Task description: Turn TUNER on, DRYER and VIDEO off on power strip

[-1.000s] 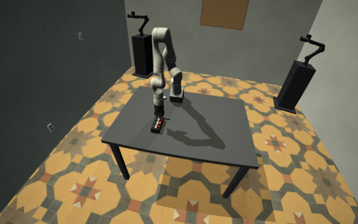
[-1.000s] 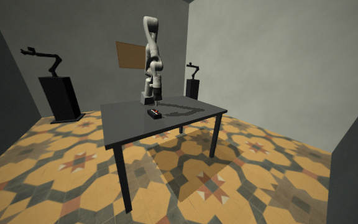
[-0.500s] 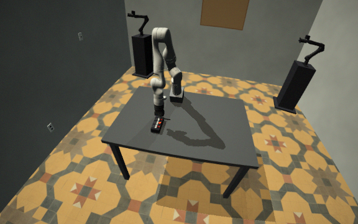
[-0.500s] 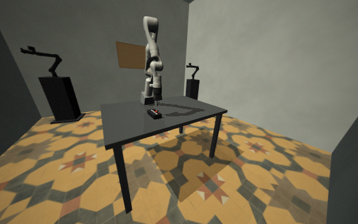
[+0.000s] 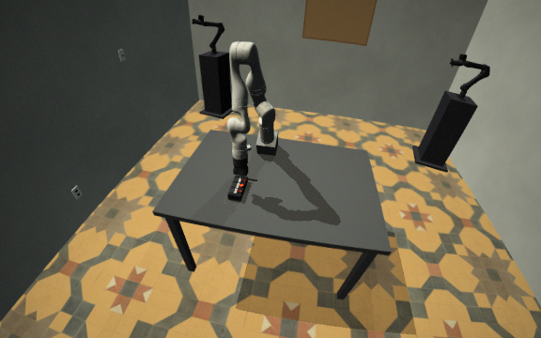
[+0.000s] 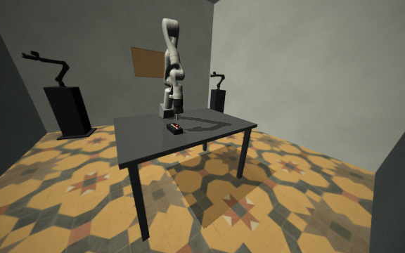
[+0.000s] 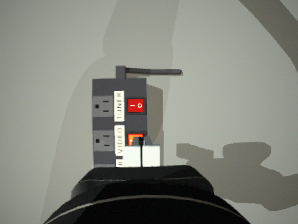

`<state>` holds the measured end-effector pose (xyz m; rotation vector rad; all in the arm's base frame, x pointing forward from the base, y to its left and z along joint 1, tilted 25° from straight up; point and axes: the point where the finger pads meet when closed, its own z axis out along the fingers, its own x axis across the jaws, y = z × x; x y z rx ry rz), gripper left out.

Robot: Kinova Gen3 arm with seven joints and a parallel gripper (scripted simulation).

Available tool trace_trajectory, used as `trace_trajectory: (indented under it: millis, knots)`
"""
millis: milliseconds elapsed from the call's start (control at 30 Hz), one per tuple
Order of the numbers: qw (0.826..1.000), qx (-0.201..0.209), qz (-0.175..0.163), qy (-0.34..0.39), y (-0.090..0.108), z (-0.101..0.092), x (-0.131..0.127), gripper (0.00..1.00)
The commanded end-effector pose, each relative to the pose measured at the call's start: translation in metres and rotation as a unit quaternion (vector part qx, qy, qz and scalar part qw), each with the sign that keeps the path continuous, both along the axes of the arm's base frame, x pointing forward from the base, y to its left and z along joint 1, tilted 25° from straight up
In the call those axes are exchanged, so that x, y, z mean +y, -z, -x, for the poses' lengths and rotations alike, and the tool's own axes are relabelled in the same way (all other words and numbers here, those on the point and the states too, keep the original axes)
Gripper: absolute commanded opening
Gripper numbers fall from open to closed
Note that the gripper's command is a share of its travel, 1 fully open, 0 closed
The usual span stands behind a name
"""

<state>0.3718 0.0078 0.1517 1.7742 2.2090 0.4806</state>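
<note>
Dark grey counter point(image 5: 299, 197) on patterned floor tiles, grey walls; your power strip point(image 5: 238, 188) lies flat near the counter's left side, right way up, cord stub pointing away toward the arm base.

Nearest in the wrist view: black gripper body fills the bottom, and your fingers show as two pale pads pressed together with nothing between them, fully closed, holding nothing. You're set up to poke, not grasp.

Just past the tips: a lit orange-red rocker switch point(image 7: 135, 137), partly hidden by the fingers. Further on, a second red rocker switch point(image 7: 136, 106), well visible. Any third switch would be under the gripper body; can't see it. Outlets sit in the column left of the switches. Labels are readable, so you can tell from here that the further rocker is TUNER and the lit one VIDEO; you can't tell which is DRYER.

From the exterior view the gripper point(image 6: 177, 116) hangs straight above the strip's far end, close to it; contact or not, can't tell.

Risks, as judged:
- You press the wrong rocker.
- Closed tips are wide, so you could catch two neighbouring rockers or land on the wrong half and flip nothing.
- Off-centre or slanted push on a light, loose strip could slide or tip it.
- Retracting too fast may leave a rocker rocking.
</note>
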Motion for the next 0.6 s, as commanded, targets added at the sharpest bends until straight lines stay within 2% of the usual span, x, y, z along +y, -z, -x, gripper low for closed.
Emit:
trace_trajectory:
  millis: [0,567]
  knots:
    - [1.000,0.000,0.000,0.000,0.000,0.000,0.000,0.00]
    - [1.000,0.000,0.000,-0.001,0.013,-0.006,0.001,0.00]
